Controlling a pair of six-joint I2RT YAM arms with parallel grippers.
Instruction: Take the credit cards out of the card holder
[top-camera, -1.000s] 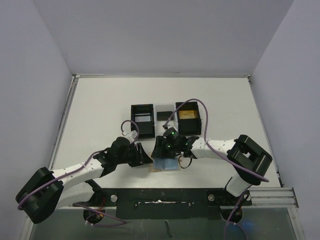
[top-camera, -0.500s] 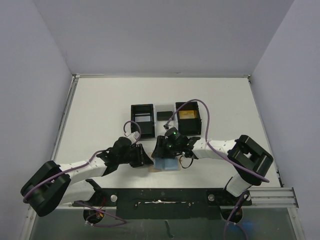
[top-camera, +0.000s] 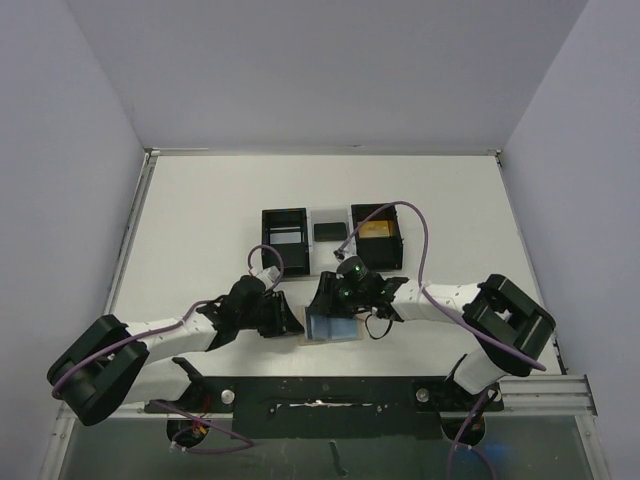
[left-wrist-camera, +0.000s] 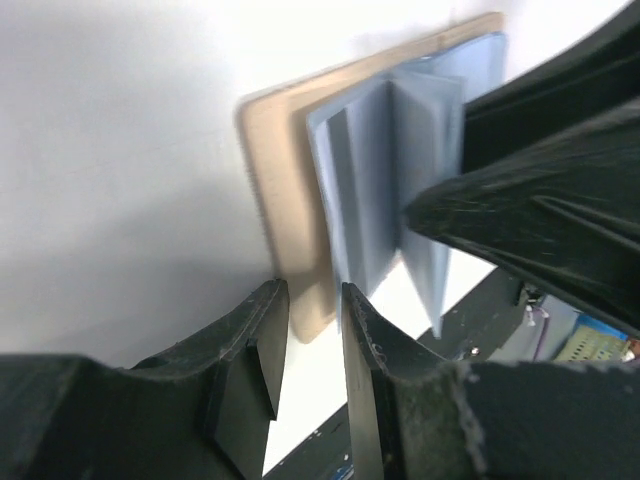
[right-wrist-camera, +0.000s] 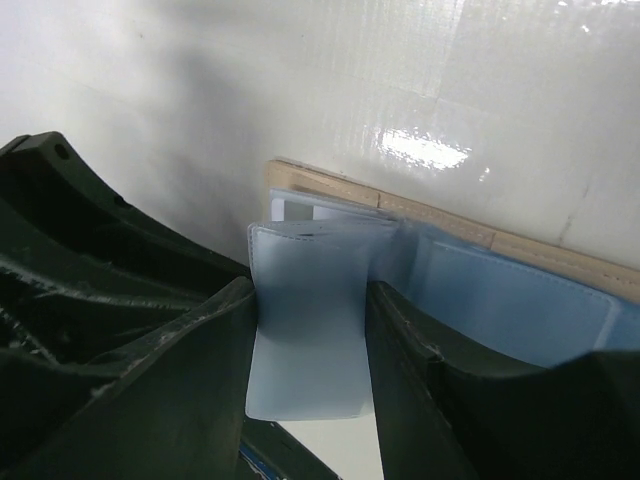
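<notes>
The card holder (top-camera: 335, 329) lies open near the table's front edge, its tan cover (left-wrist-camera: 275, 150) flat and its blue-grey sleeves (left-wrist-camera: 365, 180) fanned upward. My right gripper (top-camera: 326, 304) reaches into it from behind. In the right wrist view, one blue-grey sleeve (right-wrist-camera: 310, 340) spans the gap of the right gripper (right-wrist-camera: 310, 290), touching both fingers. My left gripper (top-camera: 296, 322) is at the holder's left edge. In the left wrist view, the left gripper (left-wrist-camera: 308, 292) has its jaws narrowly apart with the tan corner in the gap. I cannot make out any credit cards in the sleeves.
Two black trays with a white one between them stand behind the holder, with flat card-like pieces in them: grey (top-camera: 285, 236), dark (top-camera: 327, 229) and orange (top-camera: 377, 231). Purple cables loop above both wrists. A black rail (top-camera: 330, 392) runs along the near table edge.
The left gripper's jaws have narrowed at the holder's left corner. The right wrist has shifted slightly right over the holder.
</notes>
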